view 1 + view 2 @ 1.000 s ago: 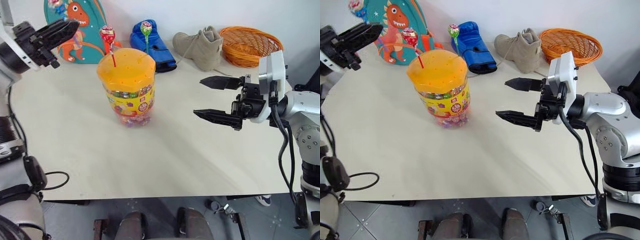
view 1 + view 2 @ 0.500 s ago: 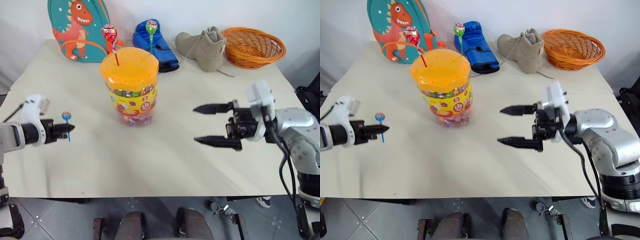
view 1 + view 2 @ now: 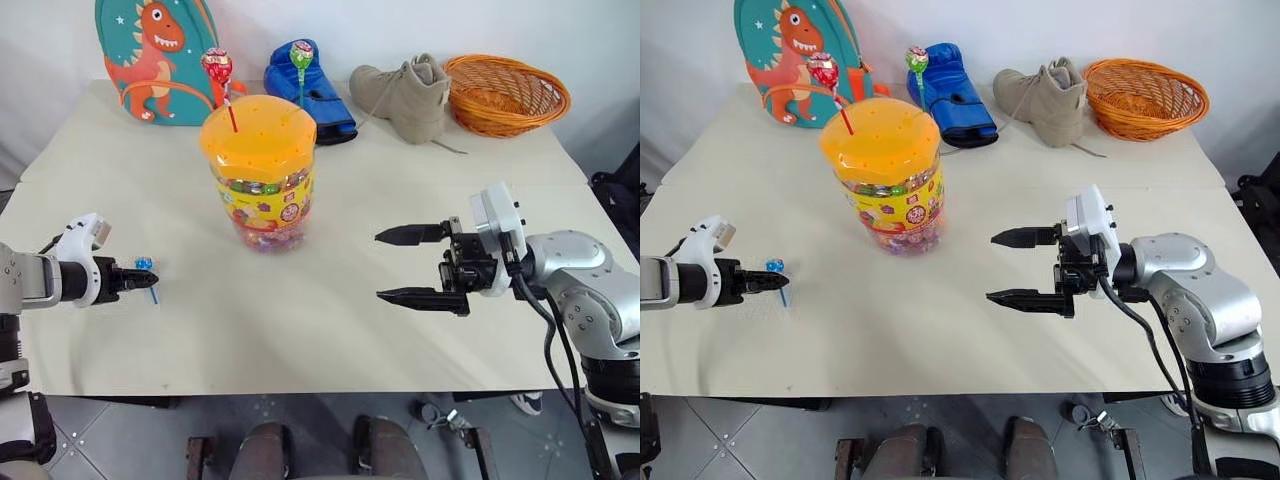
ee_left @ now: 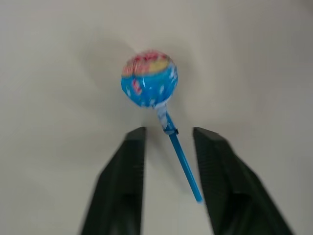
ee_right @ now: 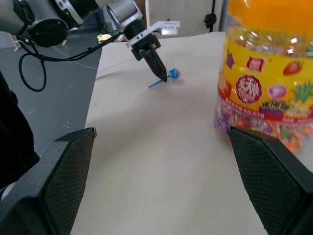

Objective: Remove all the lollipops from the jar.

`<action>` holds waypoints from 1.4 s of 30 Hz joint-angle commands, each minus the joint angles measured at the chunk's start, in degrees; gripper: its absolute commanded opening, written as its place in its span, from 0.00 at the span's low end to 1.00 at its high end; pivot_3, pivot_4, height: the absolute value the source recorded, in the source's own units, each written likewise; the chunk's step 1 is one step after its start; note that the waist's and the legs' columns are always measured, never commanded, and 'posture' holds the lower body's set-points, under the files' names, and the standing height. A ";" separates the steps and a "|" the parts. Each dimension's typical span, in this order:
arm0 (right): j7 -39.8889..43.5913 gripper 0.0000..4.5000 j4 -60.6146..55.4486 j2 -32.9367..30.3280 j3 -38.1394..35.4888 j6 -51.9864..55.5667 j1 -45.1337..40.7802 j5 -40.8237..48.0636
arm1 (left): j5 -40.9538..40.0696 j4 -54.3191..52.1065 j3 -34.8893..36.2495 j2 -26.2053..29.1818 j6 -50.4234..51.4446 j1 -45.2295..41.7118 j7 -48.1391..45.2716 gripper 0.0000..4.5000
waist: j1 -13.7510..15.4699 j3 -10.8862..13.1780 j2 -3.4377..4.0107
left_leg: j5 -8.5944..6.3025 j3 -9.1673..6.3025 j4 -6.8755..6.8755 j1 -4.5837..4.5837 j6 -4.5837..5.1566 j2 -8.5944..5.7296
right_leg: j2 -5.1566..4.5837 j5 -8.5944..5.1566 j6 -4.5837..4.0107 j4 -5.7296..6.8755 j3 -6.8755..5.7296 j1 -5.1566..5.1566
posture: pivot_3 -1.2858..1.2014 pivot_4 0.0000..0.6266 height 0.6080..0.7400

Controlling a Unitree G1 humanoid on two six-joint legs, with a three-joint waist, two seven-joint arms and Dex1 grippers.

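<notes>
While the table (image 3: 330, 330) is carrying everything, the jar (image 3: 260, 170) is standing mid-table w/ red lollipop (image 3: 217, 68) & green lollipop (image 3: 300, 55) sticking from its lid. R gripper (image 3: 400, 265) is hanging spread wide, empty. L gripper (image 4: 168, 142), fingers parted, is straddling blue lollipop (image 4: 149, 81) lying on the table.

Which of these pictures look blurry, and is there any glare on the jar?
Left wrist view: the blue lollipop and the black fingers are soft, casting a faint shadow on the table. Right wrist view: the near fingers are sharp, with small bright glints on the jar. Eye views look sharp and evenly lit.
</notes>
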 commanded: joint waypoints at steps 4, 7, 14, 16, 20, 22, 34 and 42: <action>-0.80 1.00 -1.83 -1.28 -3.15 -1.06 -1.02 0.48 | -1.22 -6.86 -4.71 8.61 -2.28 -2.15 -5.23 0.79 | -0.12 0.04 -0.07 | -0.02 0.06 -0.01 -0.07 -0.06 0.07 | 0.06 -0.02 -0.04 0.06 0.10 -0.21 | 0.52 0.24 1.00; -0.69 1.00 -0.61 -1.77 -3.61 -1.88 -1.81 -0.39 | -2.16 -9.76 -4.05 10.97 -8.38 -4.05 -9.71 0.79 | 0.20 0.04 -0.07 | -0.03 0.14 0.00 -0.14 -0.06 0.04 | 0.05 -0.02 -0.04 0.08 0.16 -0.31 | 0.52 0.24 1.00; -0.03 1.00 2.72 -2.71 -4.75 -4.51 -4.27 -2.02 | -5.54 -13.91 8.56 0.94 -40.90 -7.64 -18.33 0.79 | 0.65 0.07 -0.12 | -0.03 0.25 0.06 -0.23 -0.06 0.06 | 0.04 -0.02 -0.04 0.11 0.23 -0.44 | 0.52 0.24 1.00; 0.02 1.00 3.52 -2.79 -4.88 -5.13 -5.39 -2.48 | -6.28 -13.08 8.67 -1.13 -45.81 -7.95 -21.55 0.79 | 0.67 0.07 -0.12 | -0.03 0.30 0.08 -0.22 -0.05 0.05 | 0.04 -0.01 -0.04 0.14 0.24 -0.46 | 0.52 0.24 1.00; -0.32 1.00 4.18 -2.59 -5.04 -5.31 -7.17 -2.50 | -8.01 -9.56 8.09 -4.68 -53.42 -10.48 -27.38 0.79 | 0.30 0.07 -0.13 | -0.03 0.36 0.05 -0.22 -0.05 0.05 | 0.06 -0.01 -0.03 0.18 0.27 -0.52 | 0.52 0.24 1.00; -0.49 1.00 4.28 -2.59 -4.93 -5.67 -7.46 -2.80 | -8.12 -7.87 6.28 -5.51 -54.24 -12.20 -29.22 0.79 | 0.17 0.08 -0.14 | -0.03 0.37 0.06 -0.24 -0.05 0.05 | 0.06 -0.01 -0.03 0.18 0.27 -0.54 | 0.52 0.24 1.00; -3.90 1.00 4.52 -1.16 -6.44 -3.43 -10.84 -0.02 | -2.39 8.61 -3.60 -15.03 -63.67 -24.85 -34.10 0.79 | 0.57 0.09 -0.17 | -0.03 0.39 0.13 -0.26 -0.02 0.04 | 0.06 0.01 0.00 0.20 0.27 -0.55 | 0.52 0.24 1.00; -7.34 1.00 5.05 -0.18 -9.10 -2.39 -14.30 2.14 | 0.36 17.05 -4.89 -18.43 -67.98 -30.07 -36.07 0.59 | 0.02 0.10 -0.18 | -0.04 0.39 0.12 -0.27 -0.01 0.03 | 0.06 0.01 0.00 0.19 0.25 -0.56 | 0.52 0.24 1.00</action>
